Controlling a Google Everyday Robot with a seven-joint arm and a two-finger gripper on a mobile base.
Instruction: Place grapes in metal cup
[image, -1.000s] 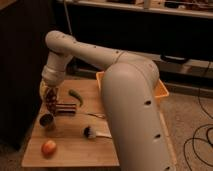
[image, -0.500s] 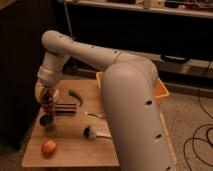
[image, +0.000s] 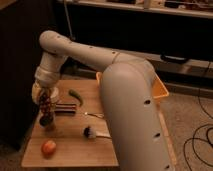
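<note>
One low wooden table (image: 75, 156) fills the lower left of the frame, standing on a speckled floor (image: 187, 112) with dark cables (image: 200, 142) at the lower right. Near the table's left edge we see the two-finger gripper (image: 45, 98) pointing down, closed on a small bunch of dark reddish-purple grapes (image: 46, 106). The bunch hangs directly over the short dull grey metal cup (image: 46, 121); we cannot tell whether they touch. A round orange-red apple (image: 48, 147) lies at the front. An orange plastic bin (image: 162, 90) shows behind the bulky pale grey arm (image: 127, 105), and dark shelving (image: 130, 30) crosses the top.
</note>
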